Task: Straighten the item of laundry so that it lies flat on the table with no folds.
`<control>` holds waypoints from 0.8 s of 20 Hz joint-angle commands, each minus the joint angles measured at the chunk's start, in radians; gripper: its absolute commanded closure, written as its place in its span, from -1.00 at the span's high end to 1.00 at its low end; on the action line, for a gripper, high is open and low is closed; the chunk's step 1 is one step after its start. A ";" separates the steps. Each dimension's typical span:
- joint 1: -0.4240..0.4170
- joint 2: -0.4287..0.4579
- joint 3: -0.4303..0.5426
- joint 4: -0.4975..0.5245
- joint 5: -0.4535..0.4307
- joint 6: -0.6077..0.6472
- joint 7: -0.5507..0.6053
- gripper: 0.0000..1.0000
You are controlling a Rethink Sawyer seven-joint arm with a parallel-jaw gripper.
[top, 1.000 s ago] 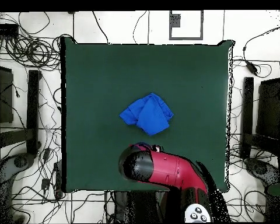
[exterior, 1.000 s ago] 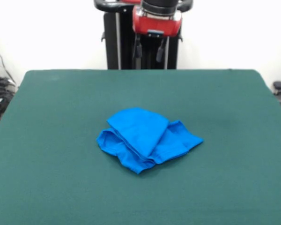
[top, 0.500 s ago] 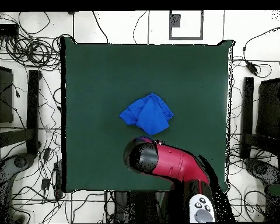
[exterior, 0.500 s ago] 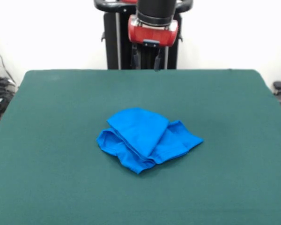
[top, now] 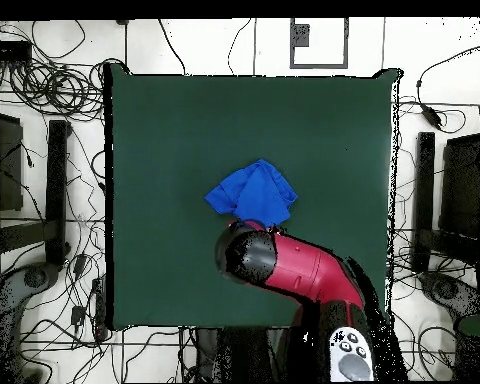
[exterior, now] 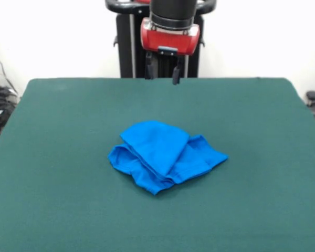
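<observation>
A: What differs from a second ago?

B: The arm (top: 294, 270) has swung further over the bench (exterior: 58, 157). In the overhead view its black end now covers the shirt's (exterior: 164, 155) near edge, where earlier it sat clear of it. In the front view the red wrist hangs a little lower and more to the left.

A: And the shirt?

B: Unmoved. It lies crumpled near the bench's middle, one rounded flap folded over the rest, only plain blue showing.

A: Where is it relative to the jaws (exterior: 161, 69)?

B: The jaws stand open, two dark fingers apart, well above the bench over its far side. In the front view the shirt lies nearer the camera than they do, untouched.
</observation>
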 commanded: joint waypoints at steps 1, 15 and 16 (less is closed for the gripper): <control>0.024 0.079 0.029 -0.116 0.119 -0.007 0.311 1.00; 0.036 0.211 0.018 -0.232 0.203 -0.057 0.283 1.00; 0.038 0.211 0.016 -0.232 0.206 -0.058 0.282 1.00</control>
